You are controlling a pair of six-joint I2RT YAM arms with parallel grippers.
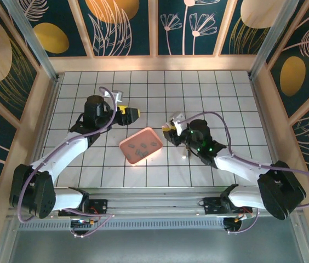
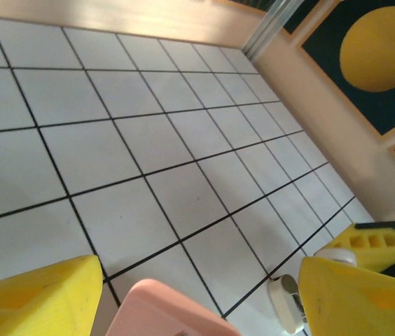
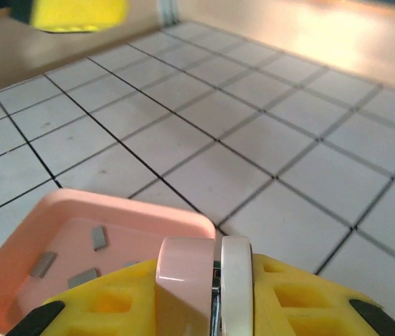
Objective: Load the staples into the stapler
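the right gripper (image 1: 169, 130) has its two yellow fingers (image 3: 309, 297) drawn in narrow on the one stapler (image 3: 187, 280), which stands on end between them: a pink half on the left and a white half on the right, with a thin metal seam where they meet. held this way, the stapler hangs just beside the right corner of the one pink tray (image 3: 134, 210), above the white tiled table (image 1: 198, 87). the staples (image 3: 99, 236) lie loose on the tray's floor. three grey strips show plainly from the right wrist, and a fourth peeks out by the yellow finger. from the top they are dark specks, several of them, too small to count surely. the left gripper (image 2: 201, 273) stands wide, its two yellow fingers (image 2: 36, 297) far apart with nothing gripped between them. a rounded corner of the tray shows low in the gap, and past the right finger sit a yellow finger of the right gripper and a small whitish piece, though i cannot tell what that piece is. from the top, the tray lies at a slant between the two grippers, with the left one near its far left side and the right one at its right corner.
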